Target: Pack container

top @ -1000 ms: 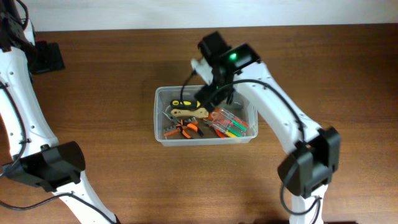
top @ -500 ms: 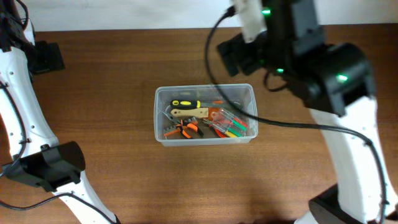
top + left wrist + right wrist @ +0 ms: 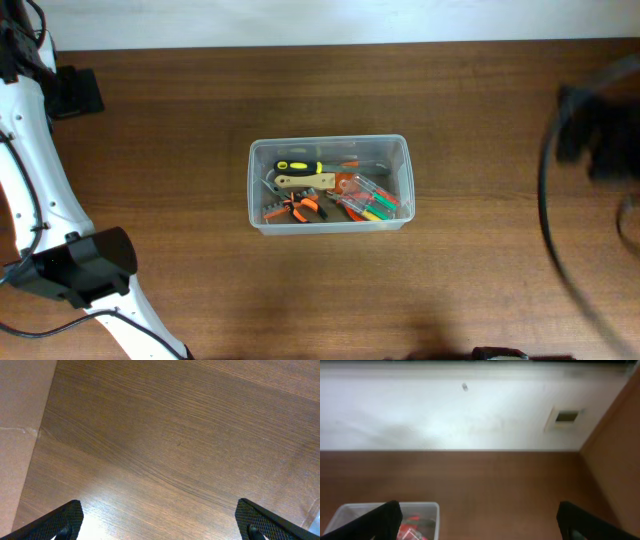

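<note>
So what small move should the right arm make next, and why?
Probably park the right arm at the right edge of the table: the tools lie inside the container, none shows on the table outside it, and the right gripper is open and empty.

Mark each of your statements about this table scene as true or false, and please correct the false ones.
1. The container holds a case of coloured screwdrivers. True.
2. The left fingers grip a screwdriver. False: they are open over the bare table and hold nothing.
3. The orange-handled pliers lie on the table beside the container. False: they lie inside it.
4. The right fingers are open and empty. True.
</note>
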